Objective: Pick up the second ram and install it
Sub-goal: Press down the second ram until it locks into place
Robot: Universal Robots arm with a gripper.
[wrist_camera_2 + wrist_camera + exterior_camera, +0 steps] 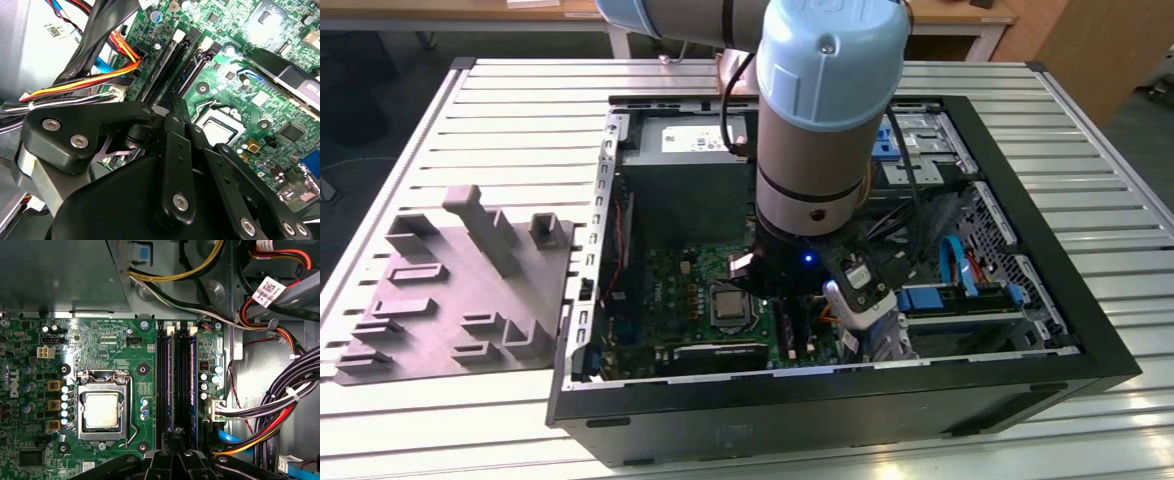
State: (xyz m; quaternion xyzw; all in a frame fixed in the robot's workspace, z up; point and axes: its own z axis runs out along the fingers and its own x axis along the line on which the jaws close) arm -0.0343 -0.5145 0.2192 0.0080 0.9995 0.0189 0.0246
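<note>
Slatted aluminium makes up the counter [1067,130], and on it an open black computer case [1041,375] lies on its side, with a grey moulded parts tray [454,290] beside it toward the exterior view's left. Wooden furniture stands behind. Inside the case sit a green motherboard [100,340] with its silver CPU socket [101,411], a grey power supply [60,275], and bundles of yellow, orange, red and black cables [280,410] near the drive bays. The arm [821,120] reaches straight down into the case. Its black tool [175,460] hangs directly over the long black memory slots [161,385] beside the socket. Two slots carry blue-green sticks standing on edge; the one taken for the second ram [193,380] sits on the cable side, the other stick [169,380] closer to the socket. The tool is clenched, but whether it is grasping a stick cannot be told, since its linkage hides what is between the tips in both wrist views.
</note>
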